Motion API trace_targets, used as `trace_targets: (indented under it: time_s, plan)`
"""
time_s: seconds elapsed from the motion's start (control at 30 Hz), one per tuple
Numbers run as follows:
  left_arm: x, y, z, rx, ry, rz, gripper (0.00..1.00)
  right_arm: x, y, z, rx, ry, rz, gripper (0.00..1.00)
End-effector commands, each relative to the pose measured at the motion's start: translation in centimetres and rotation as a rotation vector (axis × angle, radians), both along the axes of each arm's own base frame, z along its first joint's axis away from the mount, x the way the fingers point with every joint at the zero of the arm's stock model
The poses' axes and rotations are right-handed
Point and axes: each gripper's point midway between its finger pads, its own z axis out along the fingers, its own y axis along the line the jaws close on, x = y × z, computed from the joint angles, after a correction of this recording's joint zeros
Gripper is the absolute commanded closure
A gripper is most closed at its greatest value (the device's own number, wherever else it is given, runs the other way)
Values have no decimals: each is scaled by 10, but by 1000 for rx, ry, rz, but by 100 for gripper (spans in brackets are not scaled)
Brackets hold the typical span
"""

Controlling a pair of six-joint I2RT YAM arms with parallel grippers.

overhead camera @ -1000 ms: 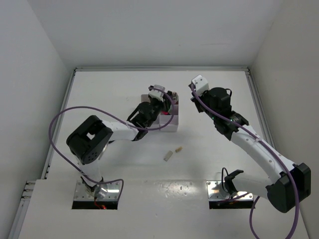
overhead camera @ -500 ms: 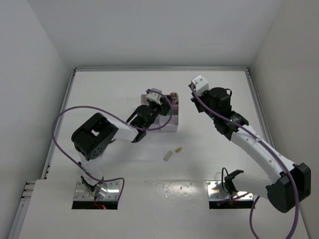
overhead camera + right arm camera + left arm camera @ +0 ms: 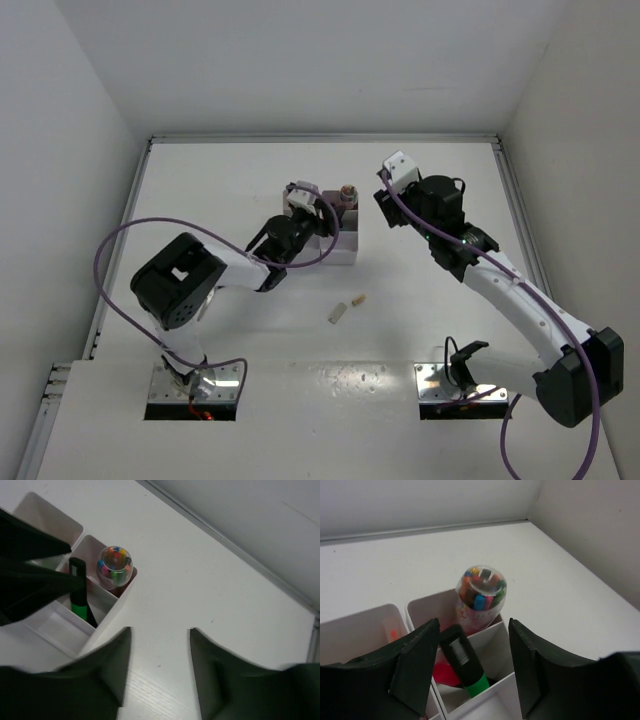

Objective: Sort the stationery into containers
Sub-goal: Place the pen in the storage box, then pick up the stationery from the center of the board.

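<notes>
Straddling the green highlighter point(image 3: 466, 667), the left fingers point(image 3: 415, 655) stand released; it leans in the organiser point(image 3: 415, 607) compartment beside a clear tube point(image 3: 481, 592). Rising crookedly could snag its cap and tip it out. Right fingers point(image 3: 105, 665) hang parted, empty.

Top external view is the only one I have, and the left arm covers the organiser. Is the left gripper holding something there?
Observer: No. On the left wrist view the left gripper has its jaws open, and a green highlighter with a black cap leans in one compartment of the organiser, below them.
Operator: What is the round thing in the far right corner compartment?
Observer: A clear tube, standing upright, with small coloured pieces inside.
Operator: And the right gripper, does it carry anything?
Observer: No. The right wrist view shows the right gripper with its jaws apart and nothing between them.
</notes>
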Motion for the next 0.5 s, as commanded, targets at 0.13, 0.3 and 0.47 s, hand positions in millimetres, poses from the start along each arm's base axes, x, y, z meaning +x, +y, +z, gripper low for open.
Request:
trace_targets:
  time_s: [0.13, 0.3, 0.47]
  plan:
    - [-21, 17, 123, -82, -199, -24, 31, -13, 17, -10, -71, 20, 194, 32]
    - [-34, 39, 176, -42, -141, 45, 72, -88, 52, -51, -187, 161, 730, 87]
    - [-48, 99, 174, 90, 177, 240, 98, -165, 52, -129, -342, 378, 1301, 63]
